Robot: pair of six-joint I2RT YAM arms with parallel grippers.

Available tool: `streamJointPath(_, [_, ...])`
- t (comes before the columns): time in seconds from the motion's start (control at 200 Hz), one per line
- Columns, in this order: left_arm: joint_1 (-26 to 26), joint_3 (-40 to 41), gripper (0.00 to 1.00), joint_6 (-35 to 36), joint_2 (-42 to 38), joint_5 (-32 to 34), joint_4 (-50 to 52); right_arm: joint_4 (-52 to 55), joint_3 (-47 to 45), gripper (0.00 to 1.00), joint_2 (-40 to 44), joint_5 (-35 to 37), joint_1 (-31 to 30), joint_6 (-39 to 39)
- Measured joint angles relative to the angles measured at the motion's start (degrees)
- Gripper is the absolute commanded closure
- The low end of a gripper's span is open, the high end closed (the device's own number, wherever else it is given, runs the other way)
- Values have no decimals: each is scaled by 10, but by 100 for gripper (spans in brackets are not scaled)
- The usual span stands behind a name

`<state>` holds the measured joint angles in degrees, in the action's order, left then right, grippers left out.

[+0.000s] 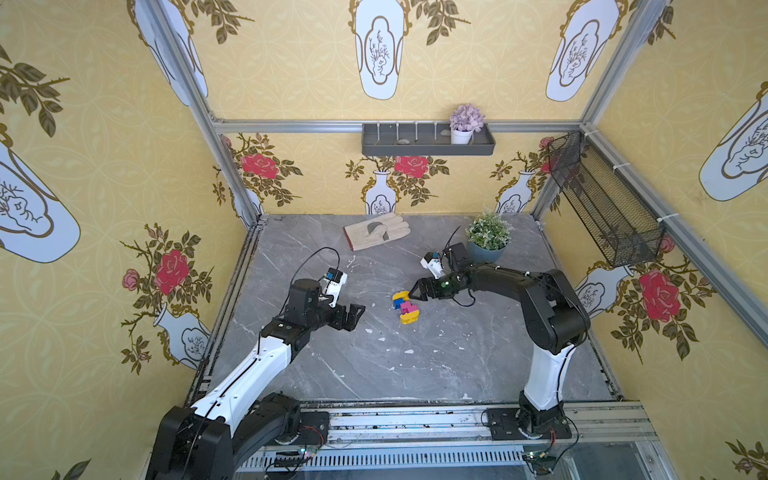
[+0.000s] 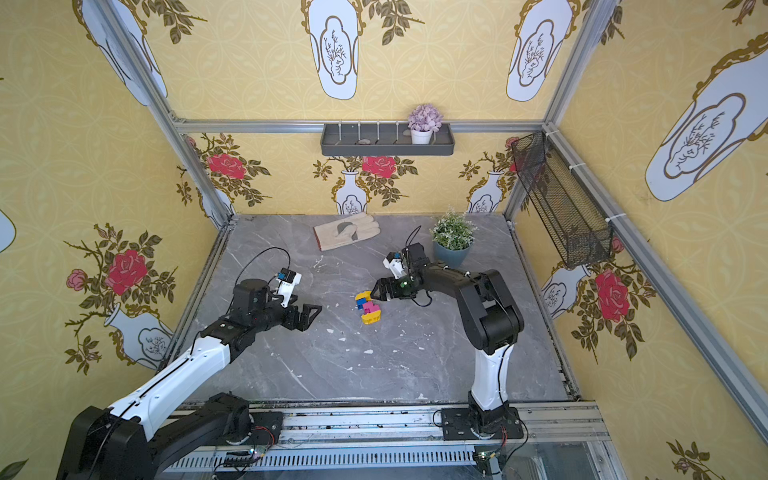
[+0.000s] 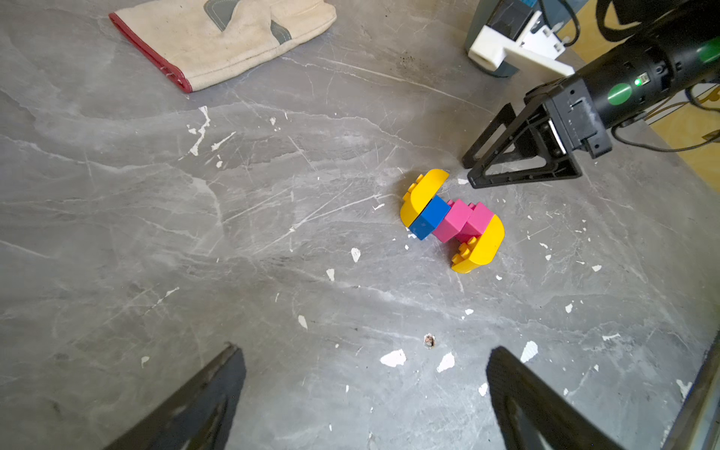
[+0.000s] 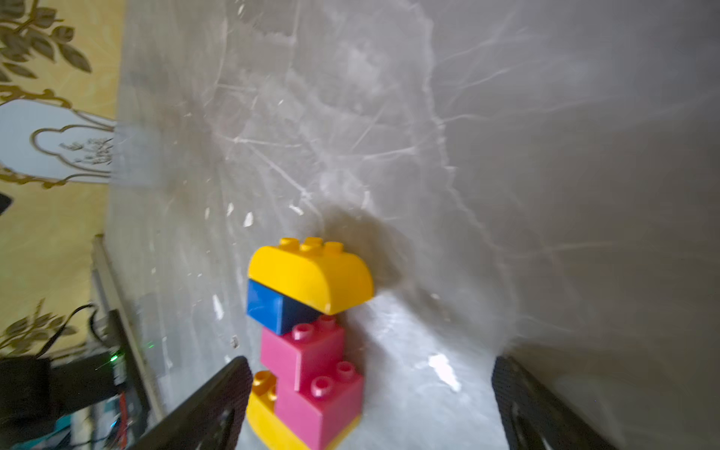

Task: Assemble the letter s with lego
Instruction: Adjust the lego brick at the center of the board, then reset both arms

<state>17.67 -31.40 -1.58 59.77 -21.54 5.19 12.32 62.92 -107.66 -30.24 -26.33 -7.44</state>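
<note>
The letter s lies flat on the grey marble table. It is one joined lego cluster: a yellow bar at each end, a blue brick and two pink bricks between. My right gripper is open, its tips just beside one yellow end, holding nothing. My left gripper is open and empty, a short way left of the cluster, pointing at it.
A beige work glove lies at the back of the table. A potted green plant stands behind the right arm. A shelf hangs on the back wall and a wire basket on the right wall.
</note>
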Motion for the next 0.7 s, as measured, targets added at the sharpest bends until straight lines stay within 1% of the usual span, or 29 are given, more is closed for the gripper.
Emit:
streamJointPath(0.07, [-2, -4, 1, -8, -3, 1, -4, 14, -38, 2, 49, 36, 20, -1])
streamJointPath(0.135, [-4, -4, 1, -23, -7, 2, -19, 3, -76, 2, 103, 37, 45, 2])
streamJointPath(0.235, [-9, -2, 1, -53, -17, 13, -49, -61, -144, 2, 212, 19, 100, 16])
streamJointPath(0.295, [-10, 5, 1, -70, -27, 19, -74, -98, -175, 2, 255, 3, 139, 22])
streamJointPath(0.335, [-10, 10, 1, -83, -34, 33, -88, -122, -196, 2, 278, -8, 178, 26])
streamJointPath(0.435, [-11, 27, 1, -124, -56, 81, -117, -185, -255, 2, 319, -26, 271, 26])
streamJointPath(0.475, [-11, 32, 1, -137, -68, 106, -125, -209, -281, 2, 334, -27, 299, 29])
streamJointPath(0.59, [-12, 55, 1, -150, -108, 171, -156, -277, -342, 2, 350, -27, 347, 44])
streamJointPath(0.7, [-14, 89, 1, -155, -145, 252, -184, -327, -367, 2, 327, -3, 375, 56])
